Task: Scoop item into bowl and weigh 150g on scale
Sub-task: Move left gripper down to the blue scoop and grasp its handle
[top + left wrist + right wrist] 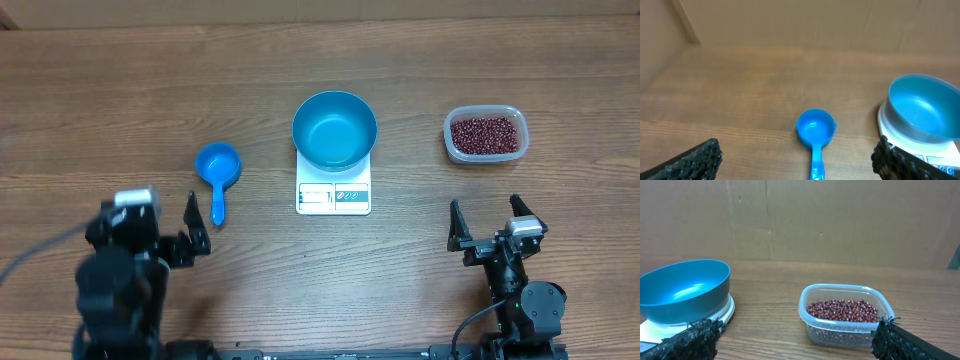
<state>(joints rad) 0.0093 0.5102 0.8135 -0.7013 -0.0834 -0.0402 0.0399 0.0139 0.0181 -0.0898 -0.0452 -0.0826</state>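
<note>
Scooping is not yet begun: the bowl (334,130) sits empty on the scale (333,197). The left fingers (192,208) and right fingers (454,225) are released, holding nothing. Next, I judge, comes grasping the scoop (217,166).

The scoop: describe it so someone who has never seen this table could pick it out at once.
Find the white scale at the middle of the wooden table, carrying the blue bowl. The scoop lies apart on the wood on the robot's left of it. It is blue like the bowl, but much smaller and with a long handle.
</note>
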